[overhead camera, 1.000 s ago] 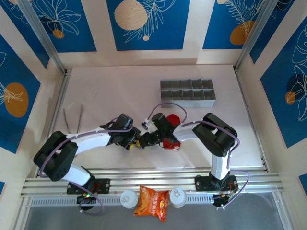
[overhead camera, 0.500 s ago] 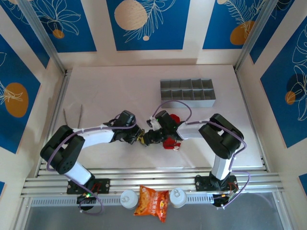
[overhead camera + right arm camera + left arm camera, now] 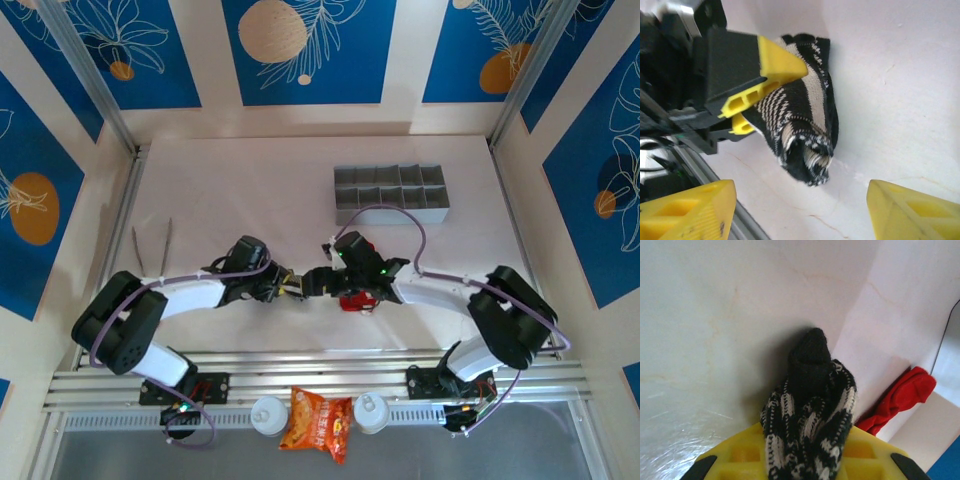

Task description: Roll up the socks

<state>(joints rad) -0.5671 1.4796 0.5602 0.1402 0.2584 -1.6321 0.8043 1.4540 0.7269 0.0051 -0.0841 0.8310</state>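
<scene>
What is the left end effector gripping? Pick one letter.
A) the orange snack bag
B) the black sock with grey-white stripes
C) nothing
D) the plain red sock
B: the left end effector has its yellow fingers closed on the striped sock, while the red sock lies outside them.

Grey divided tray (image 3: pixel 392 194) far back; thin sticks (image 3: pixel 166 245) left (orange snack bag (image 3: pixel 316 421) nearest).

Bright even light, soft shadows; glare on table (image 3: pixel 685 425) in left wrist view, close-ups slightly soft
</scene>
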